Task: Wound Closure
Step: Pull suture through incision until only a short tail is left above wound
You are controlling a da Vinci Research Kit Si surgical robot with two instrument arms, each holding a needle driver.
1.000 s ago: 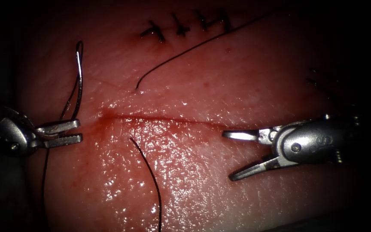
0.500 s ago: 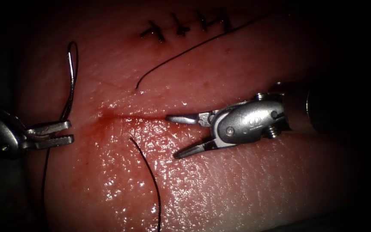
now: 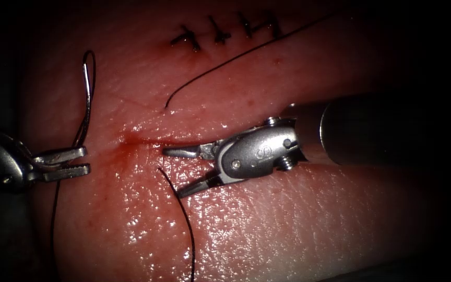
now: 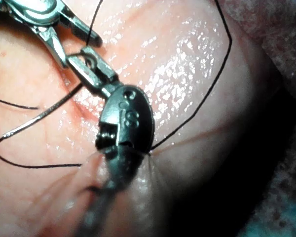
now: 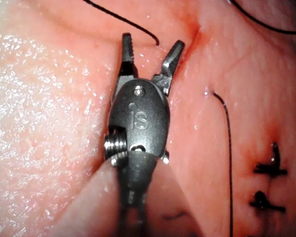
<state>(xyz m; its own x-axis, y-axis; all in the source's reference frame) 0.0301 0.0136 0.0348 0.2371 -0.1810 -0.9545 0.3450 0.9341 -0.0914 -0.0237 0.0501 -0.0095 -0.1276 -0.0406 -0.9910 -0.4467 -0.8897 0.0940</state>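
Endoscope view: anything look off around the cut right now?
Nothing stands out. The left hand holds the needle near one end, clear of the tissue. The right hand is open, empty, over the cut.

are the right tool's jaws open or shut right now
Open. The right tool has its jaws spread apart over the cut, holding nothing.

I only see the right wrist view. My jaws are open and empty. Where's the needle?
Observer: The left tool holds the needle near one end of its curve, not in the tissue.
Operator: Which side of the cut?
Observer: Past the cut's left end in the endoscope view, curving up from the jaws.
Operator: Any thread on it?
Observer: Thread trails down beside the left tool.
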